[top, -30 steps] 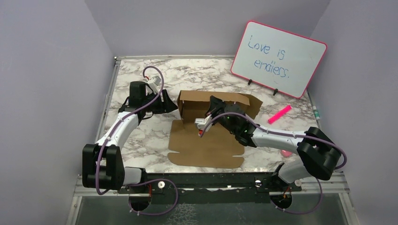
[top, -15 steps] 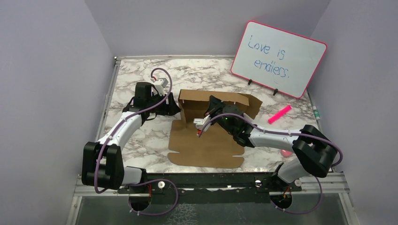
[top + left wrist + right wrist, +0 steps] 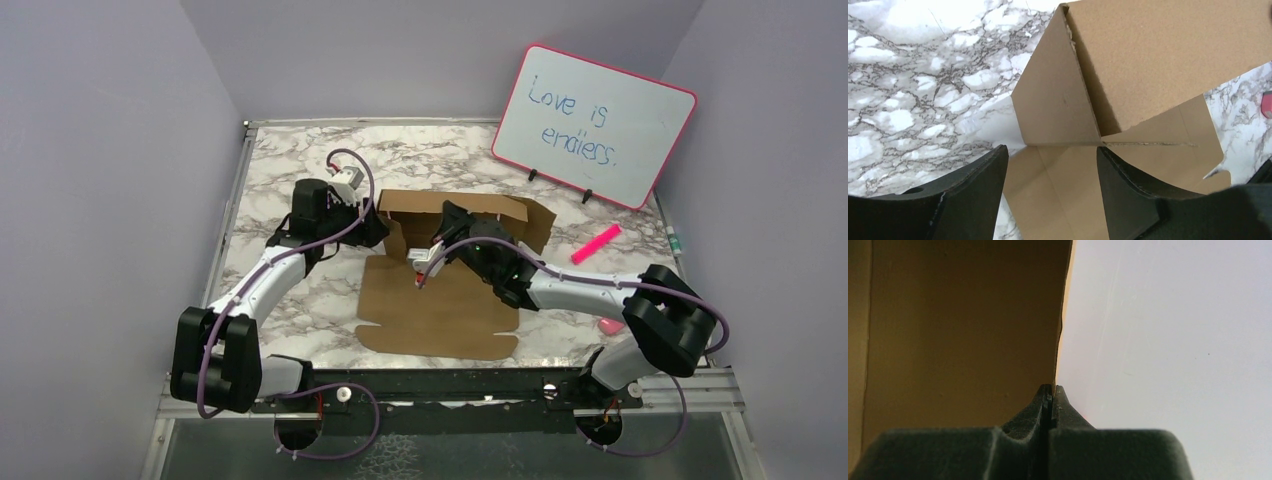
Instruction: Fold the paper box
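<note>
The right fingers (image 3: 1050,396) are pinched shut on an edge of the paper box's (image 3: 430,310) raised back panel. The left fingers (image 3: 372,226) stand apart, holding nothing, beside its upright left flap.

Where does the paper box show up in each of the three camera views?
Top external: paper box at the centre of the table, back wall raised.
Left wrist: paper box fills the upper right, above the open left hand.
Right wrist: paper box is the brown panel at left, its edge in the shut right hand.
Shared landmark: the raised back wall.
</note>
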`<action>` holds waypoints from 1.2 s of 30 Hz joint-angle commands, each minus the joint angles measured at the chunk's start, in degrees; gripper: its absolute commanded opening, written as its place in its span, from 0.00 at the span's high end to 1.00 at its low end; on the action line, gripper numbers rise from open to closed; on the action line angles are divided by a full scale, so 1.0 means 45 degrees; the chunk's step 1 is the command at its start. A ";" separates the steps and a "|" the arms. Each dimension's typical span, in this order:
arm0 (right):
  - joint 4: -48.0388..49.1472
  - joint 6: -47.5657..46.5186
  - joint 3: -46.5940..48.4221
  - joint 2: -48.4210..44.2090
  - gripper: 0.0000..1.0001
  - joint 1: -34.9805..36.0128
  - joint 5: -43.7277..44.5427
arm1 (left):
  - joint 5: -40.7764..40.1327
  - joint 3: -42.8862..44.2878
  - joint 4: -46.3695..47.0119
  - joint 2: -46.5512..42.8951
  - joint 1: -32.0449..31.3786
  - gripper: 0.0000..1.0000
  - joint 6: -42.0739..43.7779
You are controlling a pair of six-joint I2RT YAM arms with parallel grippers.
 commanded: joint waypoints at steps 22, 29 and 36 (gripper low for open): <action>-0.0531 0.0168 0.0208 0.1120 0.99 0.0478 -0.0097 | -0.2151 -0.2367 0.5744 -0.0232 -0.0697 0.46 -0.0409; -0.0112 0.0266 0.0151 0.1260 0.99 0.0496 -0.0037 | -0.4019 -0.2445 0.5973 -0.0452 -0.1078 0.48 -0.1073; -0.0424 0.0574 0.0238 0.1059 0.99 0.0495 -0.0220 | -0.6644 -0.4118 0.8127 -0.1294 -0.1618 0.47 -0.1872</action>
